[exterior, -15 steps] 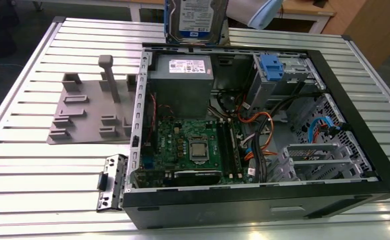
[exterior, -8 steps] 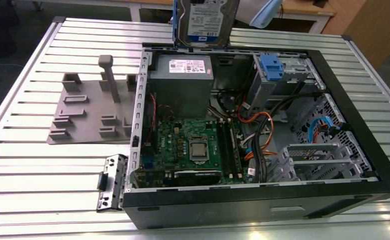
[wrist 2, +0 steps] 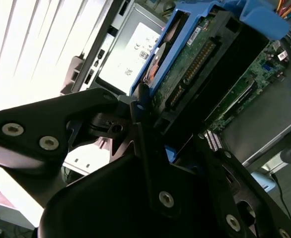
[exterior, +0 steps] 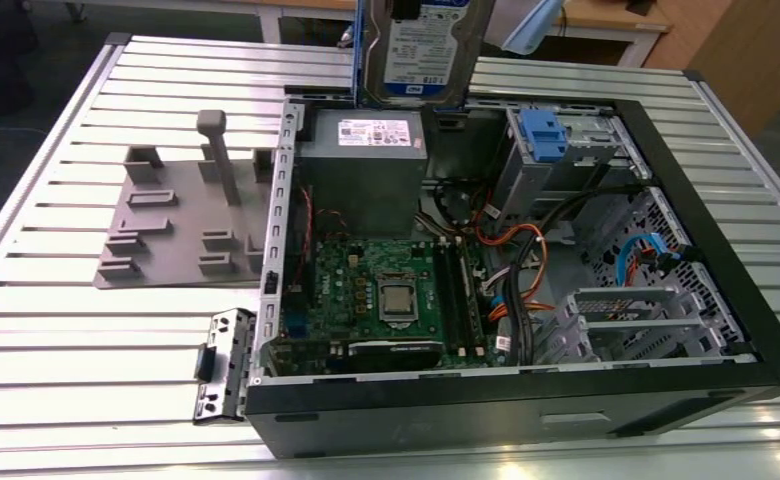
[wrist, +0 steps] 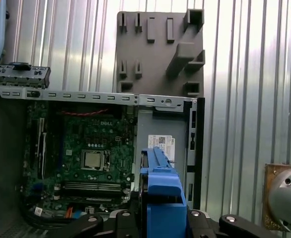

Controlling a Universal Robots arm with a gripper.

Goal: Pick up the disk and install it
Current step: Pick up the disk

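The disk hangs upright above the far edge of the open computer case, its white-and-blue label facing the exterior camera and a blue rail along its side. In the second wrist view the disk shows its green circuit-board underside framed by blue rails, and my gripper is shut on it with black fingers on both sides. In the first wrist view the disk's blue rail rises from between the gripper's fingers, over the case interior.
Inside the case are the grey power supply box, the green motherboard, orange and blue cables, and a blue latch on a silver cage. A grey fixture plate and a small metal bracket lie on the slatted table.
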